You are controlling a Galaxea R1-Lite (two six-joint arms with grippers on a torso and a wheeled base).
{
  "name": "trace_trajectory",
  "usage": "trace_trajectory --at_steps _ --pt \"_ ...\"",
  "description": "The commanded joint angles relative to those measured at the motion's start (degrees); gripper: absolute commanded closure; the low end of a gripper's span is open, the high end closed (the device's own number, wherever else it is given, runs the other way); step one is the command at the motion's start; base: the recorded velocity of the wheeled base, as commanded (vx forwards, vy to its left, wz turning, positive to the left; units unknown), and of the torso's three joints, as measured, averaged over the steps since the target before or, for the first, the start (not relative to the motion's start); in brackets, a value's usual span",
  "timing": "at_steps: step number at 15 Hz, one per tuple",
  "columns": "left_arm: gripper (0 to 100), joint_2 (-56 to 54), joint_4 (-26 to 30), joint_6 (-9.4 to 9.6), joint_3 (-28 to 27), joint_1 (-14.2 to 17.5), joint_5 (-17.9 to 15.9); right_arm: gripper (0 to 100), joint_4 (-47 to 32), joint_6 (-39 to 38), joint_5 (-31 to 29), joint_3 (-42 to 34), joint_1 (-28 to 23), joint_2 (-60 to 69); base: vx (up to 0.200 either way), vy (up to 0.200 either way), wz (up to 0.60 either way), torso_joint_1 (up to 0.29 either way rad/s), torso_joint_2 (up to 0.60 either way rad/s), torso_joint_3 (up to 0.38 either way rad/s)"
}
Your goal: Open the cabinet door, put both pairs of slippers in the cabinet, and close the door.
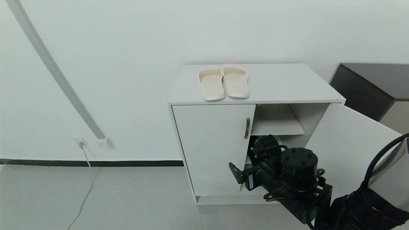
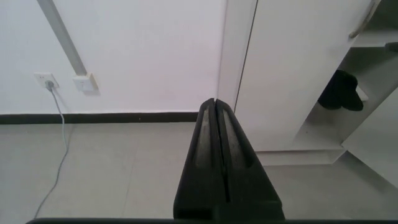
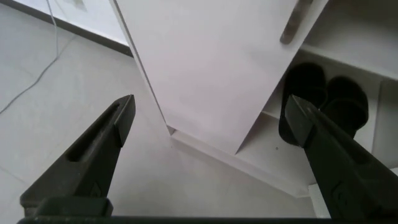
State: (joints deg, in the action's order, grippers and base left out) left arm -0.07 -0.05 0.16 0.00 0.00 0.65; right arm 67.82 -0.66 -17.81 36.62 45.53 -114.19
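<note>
On the cabinet, white slippers, black slippers inside, right hand spread, left hand closed.

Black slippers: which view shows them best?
Right wrist view: black slippers lie close, side by side, low in the cabinet. Left wrist view shows them small, far off. In the head view the right arm covers that spot.

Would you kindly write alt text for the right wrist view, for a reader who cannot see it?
The open right gripper hangs before a white cabinet. A pair of dark slippers lies on a lower shelf, in the open half, next to the shut door.
</note>
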Motion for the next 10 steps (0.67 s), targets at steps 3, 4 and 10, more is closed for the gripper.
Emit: trace_trajectory --at_steps 3,4,10 --pt "100 0.1 0.0 -0.25 0.0 0.0 0.1 0 0.1 0.2 0.2 -0.8 1.0 0.7 0.0 0.0 0.0 0.243 -0.57 -0.331" --pt "100 0.1 0.0 -0.16 0.0 0.0 0.1 0 0.1 0.3 0.3 -0.9 1.1 0.8 0.0 0.0 0.0 0.242 -0.58 -0.334" --pt "100 0.1 0.0 -0.16 0.0 0.0 0.0 0 3.8 4.7 1.6 4.2 1.7 -2.3 0.0 0.0 0.0 0.131 -0.3 -0.171"
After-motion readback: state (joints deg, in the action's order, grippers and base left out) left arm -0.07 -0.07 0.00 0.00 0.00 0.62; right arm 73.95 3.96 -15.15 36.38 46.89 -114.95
